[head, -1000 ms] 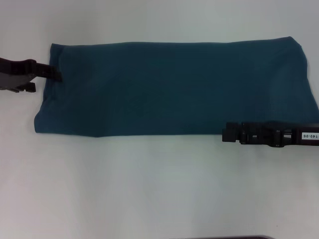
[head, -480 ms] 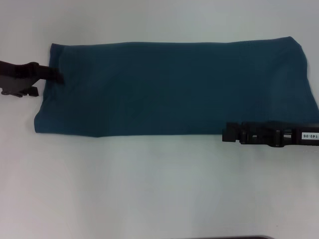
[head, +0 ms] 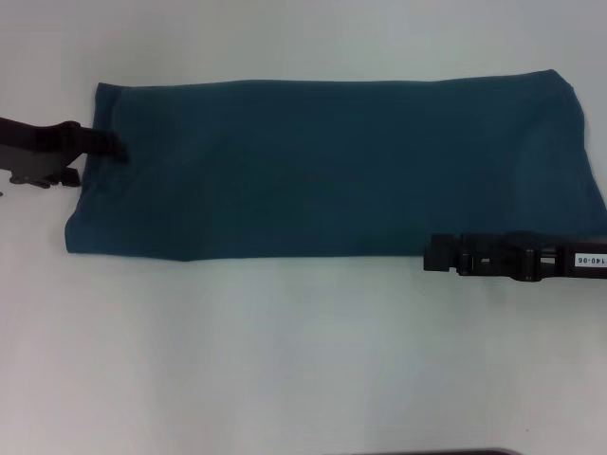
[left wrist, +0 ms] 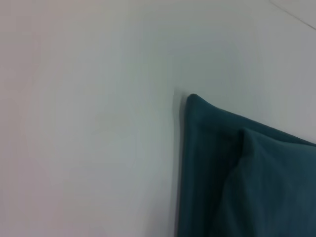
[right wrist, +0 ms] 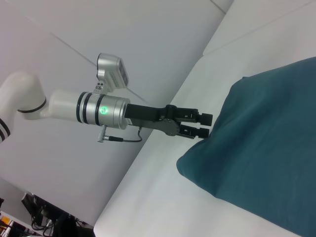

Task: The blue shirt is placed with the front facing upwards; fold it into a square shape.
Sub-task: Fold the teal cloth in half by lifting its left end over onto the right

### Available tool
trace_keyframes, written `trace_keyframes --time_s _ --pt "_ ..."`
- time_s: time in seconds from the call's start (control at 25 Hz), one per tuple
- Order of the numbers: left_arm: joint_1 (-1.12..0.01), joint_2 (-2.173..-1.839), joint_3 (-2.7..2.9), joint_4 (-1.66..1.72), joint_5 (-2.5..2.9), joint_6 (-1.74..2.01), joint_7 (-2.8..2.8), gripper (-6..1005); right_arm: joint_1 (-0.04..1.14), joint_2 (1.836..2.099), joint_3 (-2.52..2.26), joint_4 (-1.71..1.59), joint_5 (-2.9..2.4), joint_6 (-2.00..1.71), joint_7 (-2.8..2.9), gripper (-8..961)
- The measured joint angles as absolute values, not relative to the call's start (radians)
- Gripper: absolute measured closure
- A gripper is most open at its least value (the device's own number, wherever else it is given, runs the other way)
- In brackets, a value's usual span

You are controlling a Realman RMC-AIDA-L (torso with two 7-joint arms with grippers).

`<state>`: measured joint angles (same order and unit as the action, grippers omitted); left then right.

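The shirt (head: 332, 166) lies as a long band running left to right across the surface (head: 285, 360). The left gripper (head: 112, 150) sits at its left end, fingers parted around the hem; the right gripper (head: 432, 254) rests at the near edge toward the right end, and I cannot tell its fingers' state.

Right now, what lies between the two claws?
Only the folded blue shirt, stretching from the left claw to the right claw; head view shows it.

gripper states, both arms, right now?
Left gripper: open, fingers at the left edge of the blue shirt, holding nothing.
Right gripper: at the shirt's near edge; open or shut cannot be told.
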<state>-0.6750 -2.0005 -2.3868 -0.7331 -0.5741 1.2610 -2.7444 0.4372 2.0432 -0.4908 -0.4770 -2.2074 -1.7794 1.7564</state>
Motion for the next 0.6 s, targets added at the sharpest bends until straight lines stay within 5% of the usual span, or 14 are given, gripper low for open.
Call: trace_keyframes --time_s 0.6 --pt "-0.681 -2.018 -2.387 -0.737 -0.599 1.305 -2.737 121 0.436 2.043 -0.491 -0.477 -2.207 -1.779 1.756 40"
